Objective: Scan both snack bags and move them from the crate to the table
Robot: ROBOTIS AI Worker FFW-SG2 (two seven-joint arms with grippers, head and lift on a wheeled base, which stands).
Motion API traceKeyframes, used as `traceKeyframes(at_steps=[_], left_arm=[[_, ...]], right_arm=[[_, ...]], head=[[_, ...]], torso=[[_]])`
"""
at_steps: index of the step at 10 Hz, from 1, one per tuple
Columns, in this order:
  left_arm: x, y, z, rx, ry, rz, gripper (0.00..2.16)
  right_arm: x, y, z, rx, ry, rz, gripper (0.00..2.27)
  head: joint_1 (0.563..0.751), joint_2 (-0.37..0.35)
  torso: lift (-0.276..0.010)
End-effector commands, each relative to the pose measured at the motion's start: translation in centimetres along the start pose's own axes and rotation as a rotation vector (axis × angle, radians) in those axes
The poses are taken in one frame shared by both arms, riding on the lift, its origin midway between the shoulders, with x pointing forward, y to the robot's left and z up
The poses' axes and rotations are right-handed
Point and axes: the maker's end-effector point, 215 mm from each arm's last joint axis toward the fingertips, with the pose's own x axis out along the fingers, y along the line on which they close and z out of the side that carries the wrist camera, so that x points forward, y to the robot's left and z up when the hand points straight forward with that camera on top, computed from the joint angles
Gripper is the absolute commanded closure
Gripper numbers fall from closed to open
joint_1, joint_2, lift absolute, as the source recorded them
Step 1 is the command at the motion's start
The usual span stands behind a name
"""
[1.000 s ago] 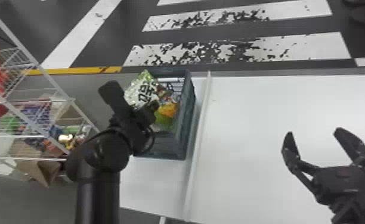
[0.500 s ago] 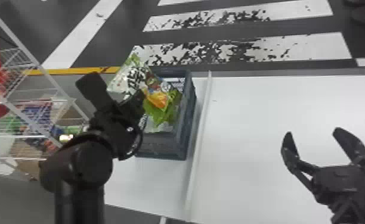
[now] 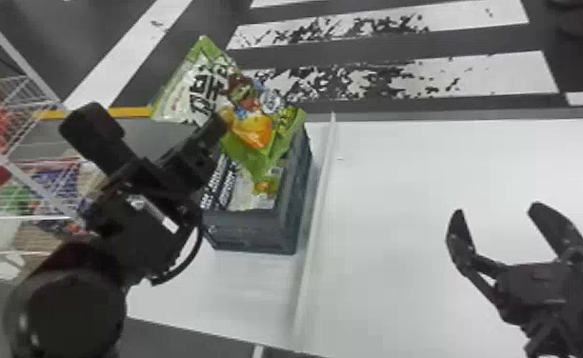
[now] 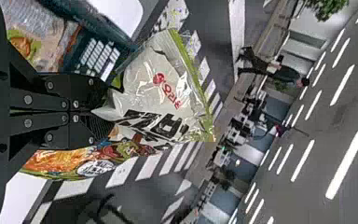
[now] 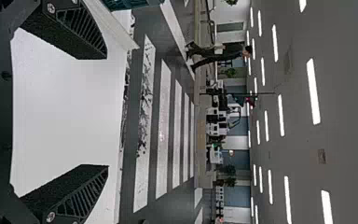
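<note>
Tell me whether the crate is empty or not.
Not empty: one snack bag lies in the crate; the left gripper holds another bag.

The crate (image 3: 252, 234) stands left of centre in the head view, between the rack (image 3: 24, 177) along the left edge and the table (image 3: 424, 200) at the right, with a ledge (image 3: 315, 228) just beside it. One snack bag (image 3: 185, 93) is in the left gripper (image 3: 220, 123) over the crate's upper end; another bag (image 3: 252, 196) lies inside, and floor (image 3: 447, 40) stretches across the top.
</note>
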Motion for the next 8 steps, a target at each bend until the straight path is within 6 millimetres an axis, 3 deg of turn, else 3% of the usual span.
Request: traceKeyframes(at_steps=[1,3,6,8], left_arm=[[-0.5,-3.1,-2.6,-0.047,0.075,-0.116,2.14],[-0.1,-5.4,-8.5,-0.09,0.222,-0.229,2.14],[1.3,-7.1,-18.5,-0.136,0.434,-0.326,2.14],[2.2,-8.9,-24.1,-0.131,0.555,-0.376,2.14]], right_arm=[[0.0,-0.2,0.1,0.0,-0.003,-0.003,0.1],[-0.1,-0.5,0.0,0.0,-0.002,-0.012,0.1],[-0.2,-2.1,1.0,0.004,-0.02,-0.089,0.1],[-0.2,-2.8,0.9,0.002,-0.017,-0.105,0.1]], head=[[0.695,0.247],[0.695,0.192],[0.695,0.078],[0.695,0.023]], torso=[[-0.088],[-0.088],[-0.088],[-0.088]])
